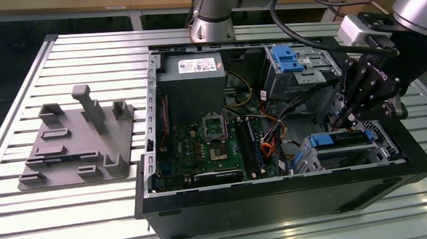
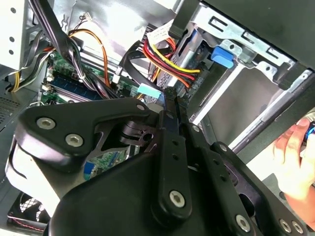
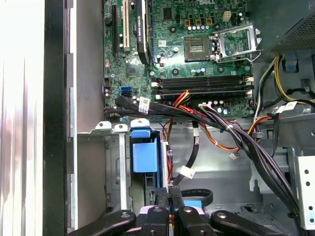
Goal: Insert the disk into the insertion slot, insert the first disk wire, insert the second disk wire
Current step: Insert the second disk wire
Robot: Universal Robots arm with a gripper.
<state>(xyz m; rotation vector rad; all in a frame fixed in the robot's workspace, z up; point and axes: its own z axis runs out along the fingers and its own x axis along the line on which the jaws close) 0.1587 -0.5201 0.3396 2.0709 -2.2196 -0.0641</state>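
The disk [image 1: 342,139], silver in its bright blue caddy, sits inside the insertion slot [image 1: 310,159], the low silver cage at the case's front right in the exterior view. In the first wrist view the disk's blue caddy end [image 3: 145,156] shows in the insertion slot [image 3: 114,162]. My gripper [image 1: 343,123] hangs just above the disk's rear end. In both wrist views the fingers are pressed together, gripper [image 3: 172,192] and gripper [image 2: 170,98]. They are shut on a black disk wire [image 3: 189,156] with a white tag, and a light blue connector [image 2: 149,92] lies beside the fingertips.
A taller cage with a blue latch [image 1: 288,59] stands behind. The motherboard [image 1: 214,146] and power supply [image 1: 194,80] fill the case's left. Cable bundles [image 3: 246,142] cross near the gripper. A grey fixture plate [image 1: 78,141] lies outside. A person's hand [image 2: 294,160] is close by.
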